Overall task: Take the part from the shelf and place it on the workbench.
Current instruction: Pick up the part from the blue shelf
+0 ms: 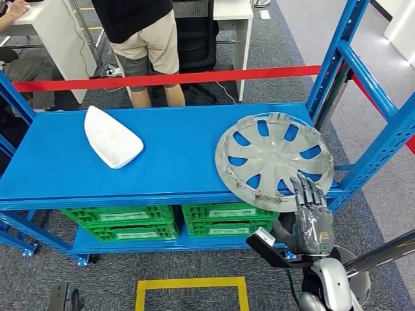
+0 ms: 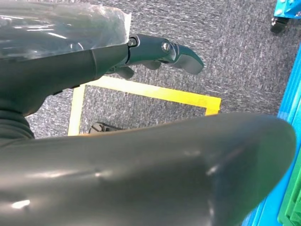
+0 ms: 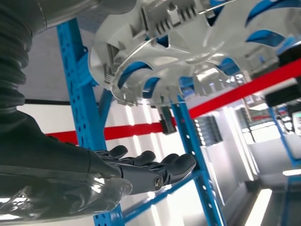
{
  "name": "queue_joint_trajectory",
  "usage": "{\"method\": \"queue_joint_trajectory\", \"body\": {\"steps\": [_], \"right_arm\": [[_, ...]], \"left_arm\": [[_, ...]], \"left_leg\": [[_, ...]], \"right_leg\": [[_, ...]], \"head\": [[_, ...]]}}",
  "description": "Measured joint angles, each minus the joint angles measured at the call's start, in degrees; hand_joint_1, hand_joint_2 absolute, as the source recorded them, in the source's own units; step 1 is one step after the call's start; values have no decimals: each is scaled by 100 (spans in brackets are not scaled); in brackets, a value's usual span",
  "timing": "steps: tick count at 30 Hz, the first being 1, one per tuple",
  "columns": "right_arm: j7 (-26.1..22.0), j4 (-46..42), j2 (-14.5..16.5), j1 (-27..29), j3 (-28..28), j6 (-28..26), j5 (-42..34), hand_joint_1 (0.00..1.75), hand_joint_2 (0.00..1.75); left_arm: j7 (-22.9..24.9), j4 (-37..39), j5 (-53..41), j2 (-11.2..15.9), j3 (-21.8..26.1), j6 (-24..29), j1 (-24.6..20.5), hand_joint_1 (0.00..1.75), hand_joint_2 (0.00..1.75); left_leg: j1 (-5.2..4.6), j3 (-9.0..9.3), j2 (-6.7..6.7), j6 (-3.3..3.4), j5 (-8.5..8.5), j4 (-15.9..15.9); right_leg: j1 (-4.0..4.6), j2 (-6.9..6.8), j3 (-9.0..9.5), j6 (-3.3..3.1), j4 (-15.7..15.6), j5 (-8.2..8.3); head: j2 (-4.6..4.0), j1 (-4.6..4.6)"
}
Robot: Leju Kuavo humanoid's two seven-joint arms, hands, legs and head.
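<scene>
The right robot hand [image 1: 313, 217] reaches, fingers apart, toward the grey hubcap's [image 1: 274, 159] overhanging edge on the blue shelf [image 1: 176, 155].

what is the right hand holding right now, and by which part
Nothing is held. The right hand is open, its fingers apart from the hubcap's near rim. The left hand holds nothing either.
</scene>
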Motion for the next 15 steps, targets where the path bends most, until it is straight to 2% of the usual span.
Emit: {"method": "queue_joint_trajectory", "body": {"steps": [7,15], "right_arm": [[224,317,53,-98,-200,96,107,0,175],[235,932,198,-327,-312,194,157,0,175]], "left_arm": [[40,0,-75,-2,7,17,-28,0,0],[59,0,-100,-2,26,75,-39,0,0]], "left_leg": [[-11,-27,0,-12,-13,4],[-12,-35,0,-9,-13,5]], "right_leg": [[-12,0,-11,17,-16,1],[-13,1,-10,40,-34,12]], "head": [[0,2],[0,2]]}}
